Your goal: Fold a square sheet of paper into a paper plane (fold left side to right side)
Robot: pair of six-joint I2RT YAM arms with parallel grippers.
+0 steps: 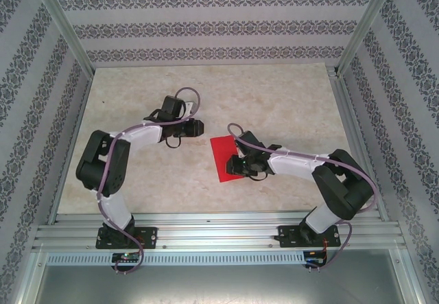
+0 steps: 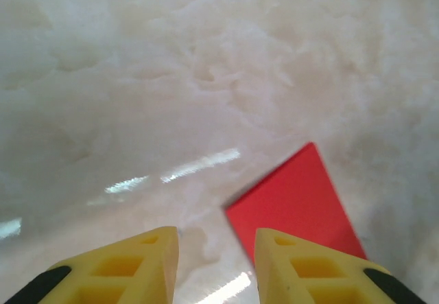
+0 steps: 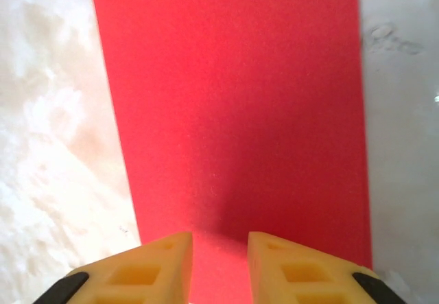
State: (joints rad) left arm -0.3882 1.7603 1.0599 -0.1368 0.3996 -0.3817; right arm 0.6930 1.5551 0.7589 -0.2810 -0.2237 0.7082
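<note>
The right tool (image 3: 219, 241) hangs low over the red sheet of paper (image 1: 222, 157). Its two yellow fingers (image 3: 154, 266) are parted by a narrow gap, released with nothing between them. They cast a soft shadow on the red just ahead of them. I cannot tell whether the tips touch the paper or sit just above it. From above, this tool covers the sheet's right-hand edge, and its arm reaches in from the right.

The left tool (image 2: 216, 239) is also released, its yellow fingers apart with only bare surface showing between them. It sits just off the sheet's far left corner, near the paper but not touching it. Through its own camera, that corner pokes in ahead and to the right of the fingers.

The sheet lies flat on the counter (image 1: 281, 98), about midway between the two arms. It looks like a plain upright oblong, longer than it is wide, with straight edges and sharp corners. It is turned slightly askew to the counter's edges.

The counter around the sheet is pale and mottled like stone, with streaks of glare to the left of the paper. Patterned walls (image 1: 206, 26) enclose the counter beyond the sheet and on both sides of it.
</note>
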